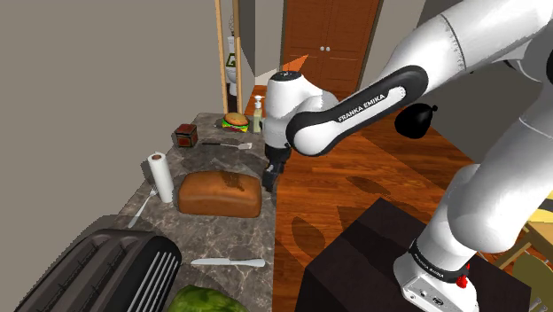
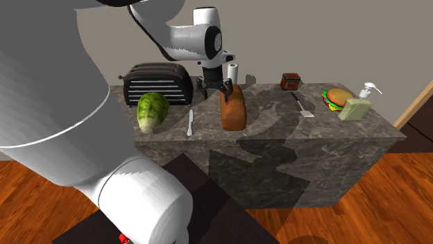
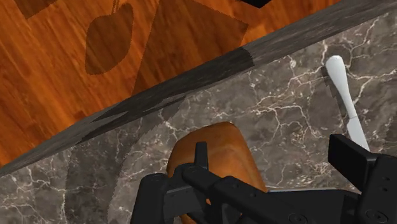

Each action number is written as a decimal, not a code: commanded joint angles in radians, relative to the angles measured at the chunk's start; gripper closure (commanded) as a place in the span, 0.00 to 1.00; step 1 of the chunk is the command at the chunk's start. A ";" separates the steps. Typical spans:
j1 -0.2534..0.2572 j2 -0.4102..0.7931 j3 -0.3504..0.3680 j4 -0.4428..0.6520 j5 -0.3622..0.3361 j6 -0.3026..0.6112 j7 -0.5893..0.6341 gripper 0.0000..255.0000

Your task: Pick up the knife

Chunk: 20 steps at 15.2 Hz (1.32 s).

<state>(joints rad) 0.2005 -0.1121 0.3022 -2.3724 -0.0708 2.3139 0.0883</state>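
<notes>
Surface: dark veined marble counter (image 2: pixel 277 135), with a glossy wood-plank floor (image 1: pixel 354 186) beside it.
Knife: we count one flat pale knife (image 2: pixel 191 123). It lies on the counter between the crinkled green lettuce head (image 2: pixel 152 111) and the smooth brown bread loaf (image 2: pixel 233 109), touching neither.
Others: one black ribbed toaster (image 2: pixel 158 82).
Arm: elbow bent, wrist pointing down. The black gripper (image 2: pixel 215 91) hangs above the loaf with its fingers spread, gripping nothing.

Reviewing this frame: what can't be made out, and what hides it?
- Wrist view: one end of the knife, hidden behind a black finger.
- Shoulder view: the lettuce and the toaster, both cut off by the bottom edge.
- Second exterior view: the front of the red box, too small to read.
</notes>
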 commanded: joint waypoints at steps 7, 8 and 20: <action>0.059 0.253 0.058 0.088 -0.102 0.124 0.049 0.00; 0.070 0.286 0.061 0.103 -0.118 0.136 0.057 0.00; 0.224 0.640 0.051 0.301 -0.289 0.228 0.119 0.00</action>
<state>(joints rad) 0.4177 0.5101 0.3575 -2.0788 -0.3510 2.5334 0.2055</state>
